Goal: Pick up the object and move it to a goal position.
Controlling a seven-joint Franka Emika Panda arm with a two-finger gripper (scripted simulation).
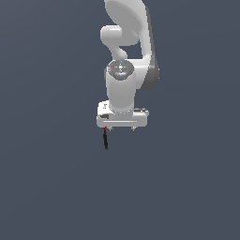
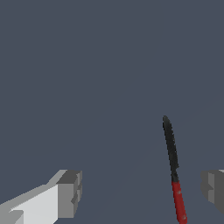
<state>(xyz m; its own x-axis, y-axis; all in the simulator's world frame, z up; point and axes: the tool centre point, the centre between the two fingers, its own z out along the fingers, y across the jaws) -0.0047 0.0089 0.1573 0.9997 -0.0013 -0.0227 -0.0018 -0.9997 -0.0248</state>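
Between spread end effector (image 2: 142,192) fingers, both views, black stick (image 2: 171,157), red end

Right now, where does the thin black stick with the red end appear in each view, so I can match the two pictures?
Exterior view: the black stick hangs just below the white gripper, near its end on the exterior view's left, red end up.
Wrist view: the stick lies between the two grey fingertips, apart from both and nearer the one cut by the frame edge.
Shared landmark: the gripper with its open jaws.
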